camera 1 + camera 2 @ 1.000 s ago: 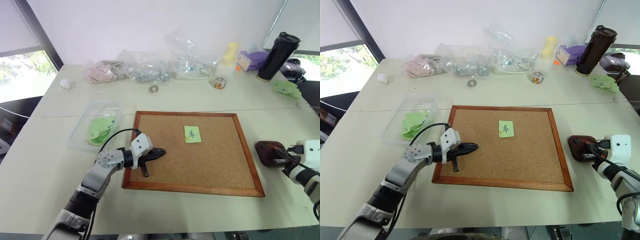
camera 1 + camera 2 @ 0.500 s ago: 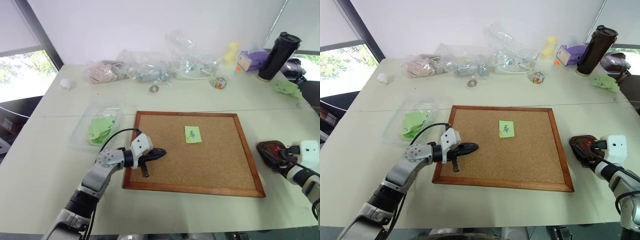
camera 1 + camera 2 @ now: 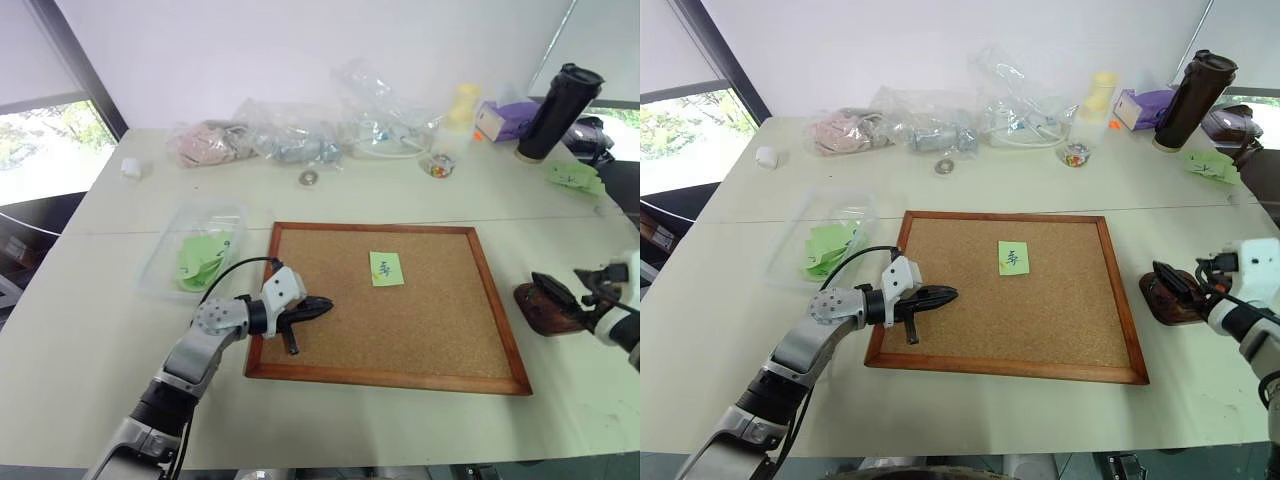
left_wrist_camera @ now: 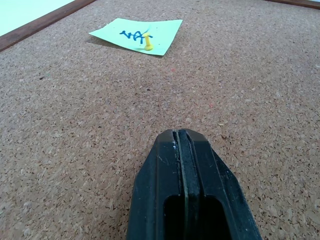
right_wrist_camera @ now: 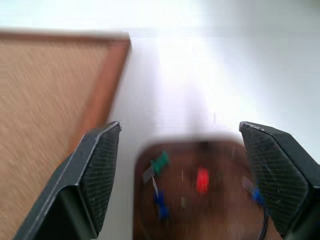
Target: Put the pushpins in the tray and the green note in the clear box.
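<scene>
Room: pale walls meet behind the far edge of the tabletop, with a window on the robot's left showing greenery outside.
Surface: cream tabletop with the wood-framed corkboard lying flat in the middle; every place below is given from that corkboard.
Far clutter: crinkled clear bags, a dark tumbler and a purple tissue box lie well beyond the corkboard's far edge.
Green note: the green note sits on the corkboard, nearer its far edge, held by a yellow pushpin through the handwriting.
Tray: the tray stands on the tabletop just off the corkboard's right edge; the right wrist view shows a red pushpin, a green one and blue ones inside it.
Clear box: the clear box lies just off the corkboard's left edge with crumpled green papers in it.
Left jaws: the left gripper hangs over the corkboard's near left part, jaws pressed together on nothing, pointing toward the note.
Right jaws: the right gripper hovers above the tray, jaws spread wide and empty.
Risk, pin: the yellow pin is tiny and upright; jaws closing off-centre would likely tip it or slip off its head.
Risk, note: tugging the paper before the pin is out would probably tear it.
Risk, tray: a low sweep of the right arm could knock the tray and scatter its pins.
Risk, box: the loose papers may crowd the note on its way in.
</scene>
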`<state>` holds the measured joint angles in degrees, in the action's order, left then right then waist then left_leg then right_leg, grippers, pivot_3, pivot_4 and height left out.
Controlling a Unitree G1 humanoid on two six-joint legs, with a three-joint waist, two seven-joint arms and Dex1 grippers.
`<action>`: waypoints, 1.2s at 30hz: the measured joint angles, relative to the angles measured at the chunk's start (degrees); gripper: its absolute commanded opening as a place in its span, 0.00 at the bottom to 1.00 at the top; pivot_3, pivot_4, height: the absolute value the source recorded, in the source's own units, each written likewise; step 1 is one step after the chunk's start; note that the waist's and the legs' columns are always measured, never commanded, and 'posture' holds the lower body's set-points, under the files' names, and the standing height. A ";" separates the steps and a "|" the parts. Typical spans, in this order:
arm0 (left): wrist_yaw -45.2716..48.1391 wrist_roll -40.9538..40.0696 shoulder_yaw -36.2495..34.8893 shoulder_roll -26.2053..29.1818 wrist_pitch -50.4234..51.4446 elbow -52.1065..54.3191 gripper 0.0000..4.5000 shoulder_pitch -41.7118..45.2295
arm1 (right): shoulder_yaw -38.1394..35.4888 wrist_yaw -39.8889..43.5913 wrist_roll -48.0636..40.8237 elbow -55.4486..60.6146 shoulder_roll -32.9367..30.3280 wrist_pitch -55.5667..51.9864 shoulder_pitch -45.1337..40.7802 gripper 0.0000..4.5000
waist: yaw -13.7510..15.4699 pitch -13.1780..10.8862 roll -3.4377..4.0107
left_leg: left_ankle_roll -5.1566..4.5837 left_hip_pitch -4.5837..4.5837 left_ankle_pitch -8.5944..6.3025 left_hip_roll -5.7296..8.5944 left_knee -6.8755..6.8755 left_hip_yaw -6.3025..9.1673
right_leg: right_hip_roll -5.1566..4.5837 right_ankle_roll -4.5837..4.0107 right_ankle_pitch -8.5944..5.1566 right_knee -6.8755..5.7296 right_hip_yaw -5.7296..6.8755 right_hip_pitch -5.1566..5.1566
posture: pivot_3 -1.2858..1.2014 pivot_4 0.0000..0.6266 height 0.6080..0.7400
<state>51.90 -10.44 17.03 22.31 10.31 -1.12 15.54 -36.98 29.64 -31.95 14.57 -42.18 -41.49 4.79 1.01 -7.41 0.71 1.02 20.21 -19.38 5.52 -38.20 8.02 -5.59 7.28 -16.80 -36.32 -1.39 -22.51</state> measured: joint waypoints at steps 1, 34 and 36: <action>0.01 0.00 0.00 0.00 0.00 0.00 0.00 0.01 | -0.05 0.10 -0.57 0.76 -0.25 -0.52 -0.37 0.86 | 0.00 0.00 0.00 | 0.00 0.01 0.00 0.00 0.00 0.00 | 0.00 0.00 0.00 0.02 0.00 0.00 | 0.52 0.24 1.00; -1.50 0.02 -0.07 0.29 0.37 1.76 0.00 -1.25 | 41.12 1.36 7.23 1.87 9.00 -1.66 -20.18 0.59 | -0.15 -0.03 -0.09 | 0.02 0.14 0.01 0.00 0.02 0.05 | -0.01 0.00 0.00 0.07 0.06 -0.16 | 0.52 0.24 1.00; -1.56 0.02 -0.07 0.30 0.37 1.77 0.00 -1.29 | 41.21 1.70 8.09 0.79 9.35 -1.08 -20.39 0.59 | -0.16 -0.02 -0.08 | 0.02 0.14 0.01 0.00 0.02 0.05 | -0.01 0.00 0.00 0.07 0.06 -0.16 | 0.52 0.24 1.00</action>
<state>50.34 -10.42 16.96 22.61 10.69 0.66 14.25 4.24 31.34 -23.87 15.36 -32.83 -42.56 -15.60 0.84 -7.43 0.63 1.04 20.35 -19.36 5.53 -38.18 8.06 -5.60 7.28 -16.79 -36.25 -1.33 -22.67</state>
